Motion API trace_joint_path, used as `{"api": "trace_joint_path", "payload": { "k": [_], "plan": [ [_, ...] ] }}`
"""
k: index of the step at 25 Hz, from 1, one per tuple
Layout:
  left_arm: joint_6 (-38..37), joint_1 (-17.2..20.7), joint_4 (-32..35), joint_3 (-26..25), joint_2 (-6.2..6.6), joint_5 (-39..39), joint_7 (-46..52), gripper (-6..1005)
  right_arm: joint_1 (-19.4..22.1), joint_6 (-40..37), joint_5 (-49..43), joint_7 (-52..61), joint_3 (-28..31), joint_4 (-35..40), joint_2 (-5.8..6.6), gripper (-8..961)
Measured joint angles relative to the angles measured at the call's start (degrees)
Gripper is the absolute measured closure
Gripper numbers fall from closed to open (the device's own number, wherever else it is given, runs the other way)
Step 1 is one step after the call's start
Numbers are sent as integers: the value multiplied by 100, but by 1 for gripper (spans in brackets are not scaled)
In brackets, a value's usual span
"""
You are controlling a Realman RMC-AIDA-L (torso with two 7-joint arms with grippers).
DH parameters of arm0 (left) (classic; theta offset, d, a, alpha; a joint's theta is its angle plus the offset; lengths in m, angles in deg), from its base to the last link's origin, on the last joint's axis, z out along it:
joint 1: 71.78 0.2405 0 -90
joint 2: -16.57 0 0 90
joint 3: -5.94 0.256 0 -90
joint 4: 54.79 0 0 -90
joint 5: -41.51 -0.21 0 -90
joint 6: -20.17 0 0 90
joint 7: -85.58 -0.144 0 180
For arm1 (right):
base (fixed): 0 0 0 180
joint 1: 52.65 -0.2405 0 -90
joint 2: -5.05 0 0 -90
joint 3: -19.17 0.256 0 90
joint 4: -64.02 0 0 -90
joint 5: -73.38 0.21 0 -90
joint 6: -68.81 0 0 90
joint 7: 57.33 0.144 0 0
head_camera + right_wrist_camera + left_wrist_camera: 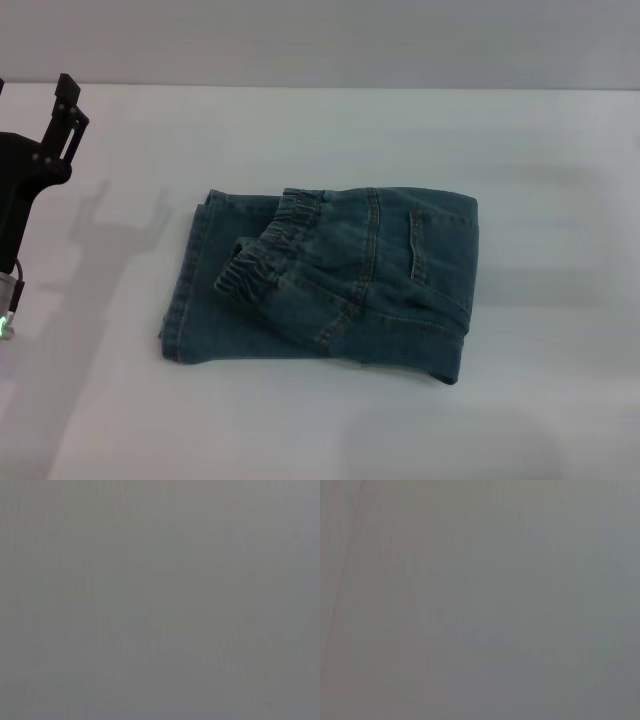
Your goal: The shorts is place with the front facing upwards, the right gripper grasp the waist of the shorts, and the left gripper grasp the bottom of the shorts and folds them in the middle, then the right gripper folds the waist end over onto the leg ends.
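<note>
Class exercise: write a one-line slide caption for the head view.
Folded denim shorts lie on the white table, elastic waistband on top; the left gripper is raised at the left edge.

Folded shorts [330,285] lie mid-table [540,150], waist over leg ends; left gripper [66,118] far left

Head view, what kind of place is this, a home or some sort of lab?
Probably a lab or test bench, not a home: a plain white table against a bare grey wall, only folded shorts on it, and the left gripper raised at the table's left edge.
</note>
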Motion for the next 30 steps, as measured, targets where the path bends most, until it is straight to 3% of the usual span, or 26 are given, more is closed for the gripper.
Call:
{"api": "trace_joint_path", "payload": {
  "k": [30],
  "plan": [
    [-10,0,-78,-59,2,7,110,199,3,-35,10,-6,0,1,0,235]
  ]
}}
